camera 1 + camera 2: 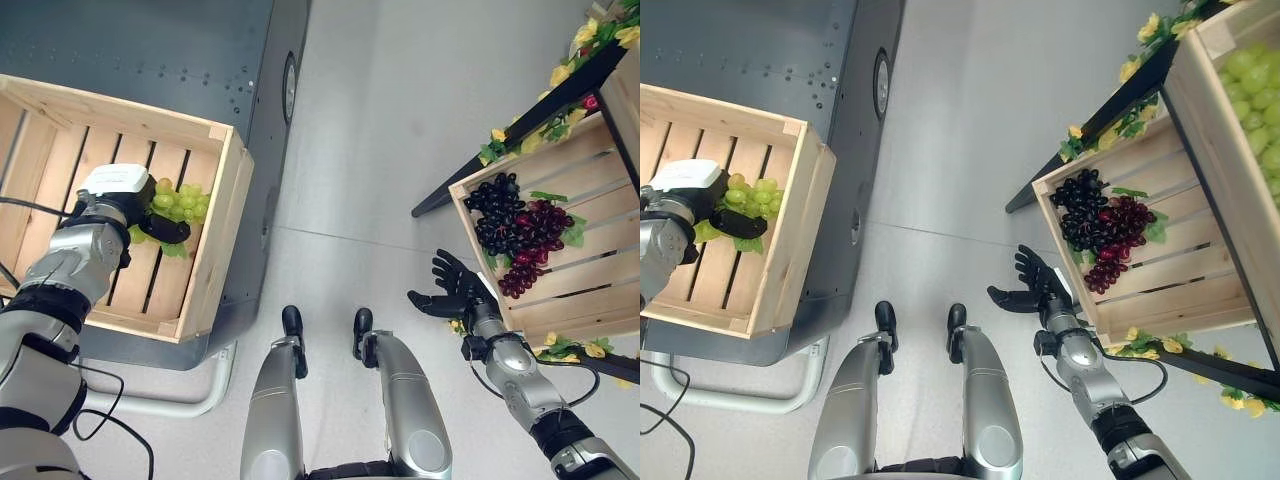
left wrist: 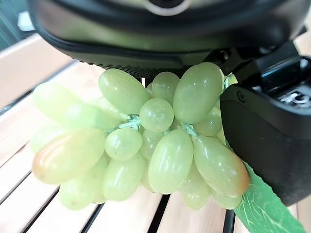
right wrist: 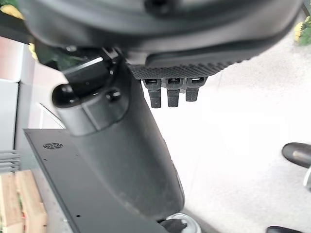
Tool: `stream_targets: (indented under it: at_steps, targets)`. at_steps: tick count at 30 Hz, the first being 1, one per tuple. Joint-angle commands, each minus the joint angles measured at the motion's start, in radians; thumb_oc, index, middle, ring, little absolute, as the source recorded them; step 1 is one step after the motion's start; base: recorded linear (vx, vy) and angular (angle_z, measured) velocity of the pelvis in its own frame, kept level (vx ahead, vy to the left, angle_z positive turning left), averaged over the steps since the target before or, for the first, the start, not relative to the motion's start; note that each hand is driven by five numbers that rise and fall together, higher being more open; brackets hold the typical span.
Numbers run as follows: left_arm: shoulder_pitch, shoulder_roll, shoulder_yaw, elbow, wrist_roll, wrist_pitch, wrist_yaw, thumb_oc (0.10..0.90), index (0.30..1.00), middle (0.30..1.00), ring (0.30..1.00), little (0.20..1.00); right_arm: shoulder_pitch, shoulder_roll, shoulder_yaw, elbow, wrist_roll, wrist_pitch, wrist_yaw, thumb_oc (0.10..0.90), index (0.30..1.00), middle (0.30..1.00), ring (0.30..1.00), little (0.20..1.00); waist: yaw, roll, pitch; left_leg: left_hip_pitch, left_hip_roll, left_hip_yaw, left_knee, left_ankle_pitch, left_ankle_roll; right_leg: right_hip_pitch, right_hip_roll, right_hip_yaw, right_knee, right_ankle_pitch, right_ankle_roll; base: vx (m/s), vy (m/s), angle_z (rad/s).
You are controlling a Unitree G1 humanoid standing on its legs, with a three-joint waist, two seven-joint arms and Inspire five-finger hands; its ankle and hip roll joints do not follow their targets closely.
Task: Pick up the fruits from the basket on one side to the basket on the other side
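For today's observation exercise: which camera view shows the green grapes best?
The left wrist view: the green grapes show close up, against the left hand. Both eye views show them small, in the left crate, partly behind that hand.

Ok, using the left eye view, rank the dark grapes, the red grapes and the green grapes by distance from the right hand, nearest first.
1. Red grapes: in the crate just beyond the right hand.
2. Dark grapes: same crate, slightly farther back; close to the red.
3. Green grapes: far across, in the left hand.
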Motion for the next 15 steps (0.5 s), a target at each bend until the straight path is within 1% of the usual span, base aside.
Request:
stream_targets:
  at_steps: [1, 3, 4, 5, 7, 8, 10, 11, 14, 15]
  targets:
    - [-0.016, 0.040, 0.150, -0.005, -0.032, 0.041, 0.179, 0.400, 0.300, 0.300, 0.300, 0.300, 0.031, -0.032, -0.112, -0.099, 0.055, -0.062, 0.011, 0.800, 0.900, 0.900, 0.900, 0.900, -0.004, 0.071, -0.019, 0.146, -0.049, 0.007, -0.013, -0.092, 0.041, 0.139, 0.018, -0.020, -0.095, 0.039, -0.003, 0.02, -0.049, -0.01]
    - [0.043, 0.025, 0.215, -0.027, -0.150, 0.049, 0.248, 0.400, 0.300, 0.300, 0.300, 0.300, 0.049, -0.017, -0.112, -0.121, 0.019, -0.076, 0.008, 0.800, 0.900, 0.900, 0.900, 0.900, -0.004, 0.074, -0.046, 0.182, -0.053, -0.001, -0.034, -0.090, 0.039, 0.175, 0.017, -0.018, -0.115, 0.035, -0.006, 0.05, -0.052, 0.00]
    - [0.059, 0.018, 0.237, -0.033, -0.172, 0.049, 0.253, 0.400, 0.300, 0.300, 0.300, 0.300, 0.056, -0.012, -0.113, -0.129, 0.007, -0.077, 0.003, 0.800, 0.900, 0.900, 0.900, 0.900, -0.004, 0.075, -0.054, 0.191, -0.054, -0.003, -0.039, -0.090, 0.038, 0.184, 0.017, -0.017, -0.120, 0.034, -0.006, 0.08, -0.048, -0.02]
    - [0.096, 0.000, 0.291, -0.049, -0.276, 0.035, 0.270, 0.400, 0.300, 0.300, 0.300, 0.300, 0.069, -0.003, -0.114, -0.152, -0.018, -0.076, -0.010, 0.800, 0.900, 0.900, 0.900, 0.900, -0.004, 0.077, -0.070, 0.211, -0.056, -0.006, -0.052, -0.089, 0.037, 0.204, 0.015, -0.017, -0.131, 0.030, -0.007, 0.07, -0.040, -0.04]
    - [0.143, -0.026, 0.367, -0.070, -0.393, 0.012, 0.262, 0.400, 0.300, 0.300, 0.300, 0.300, 0.082, 0.004, -0.121, -0.177, -0.043, -0.074, -0.020, 0.800, 0.900, 0.900, 0.900, 0.900, -0.006, 0.080, -0.088, 0.238, -0.059, -0.009, -0.070, -0.088, 0.035, 0.232, 0.013, -0.016, -0.147, 0.025, -0.009, 0.06, -0.054, -0.03]
    - [0.177, -0.053, 0.424, -0.089, -0.470, -0.013, 0.259, 0.400, 0.300, 0.300, 0.300, 0.300, 0.089, 0.012, -0.125, -0.193, -0.057, -0.071, -0.027, 0.800, 0.900, 0.900, 0.900, 0.900, -0.005, 0.083, -0.101, 0.258, -0.061, -0.011, -0.084, -0.085, 0.032, 0.252, 0.011, -0.016, -0.159, 0.024, -0.011, 0.04, -0.056, -0.03]
    - [0.202, -0.073, 0.457, -0.100, -0.516, -0.037, 0.251, 0.400, 0.300, 0.300, 0.300, 0.300, 0.094, 0.019, -0.126, -0.201, -0.064, -0.073, -0.032, 0.800, 0.900, 0.900, 0.900, 0.900, -0.004, 0.085, -0.110, 0.272, -0.062, -0.013, -0.095, -0.084, 0.031, 0.265, 0.010, -0.017, -0.167, 0.024, -0.011, 0.06, -0.062, -0.02]
    - [0.247, -0.115, 0.515, -0.134, -0.620, -0.089, 0.228, 0.400, 0.300, 0.300, 0.300, 0.300, 0.099, 0.032, -0.134, -0.215, -0.076, -0.076, -0.036, 0.800, 0.900, 0.900, 0.900, 0.900, -0.004, 0.092, -0.137, 0.310, -0.066, -0.016, -0.135, -0.074, 0.027, 0.302, 0.012, -0.016, -0.204, 0.029, -0.011, 0.08, -0.075, 0.02]
    - [0.283, -0.152, 0.552, -0.168, -0.708, -0.130, 0.207, 0.400, 0.300, 0.300, 0.300, 0.300, 0.102, 0.033, -0.145, -0.232, -0.097, -0.090, -0.027, 0.800, 0.900, 0.900, 0.900, 0.900, -0.004, 0.101, -0.165, 0.342, -0.068, -0.018, -0.177, -0.061, 0.021, 0.337, 0.017, -0.013, -0.247, 0.037, -0.010, 0.06, -0.083, 0.06]
    - [0.307, -0.177, 0.570, -0.187, -0.759, -0.154, 0.185, 0.400, 0.300, 0.300, 0.300, 0.300, 0.101, 0.025, -0.154, -0.244, -0.106, -0.092, -0.019, 0.800, 0.900, 0.900, 0.900, 0.900, -0.003, 0.107, -0.192, 0.374, -0.072, -0.022, -0.217, -0.052, 0.015, 0.375, 0.021, -0.014, -0.292, 0.045, -0.008, 0.08, -0.085, 0.08]
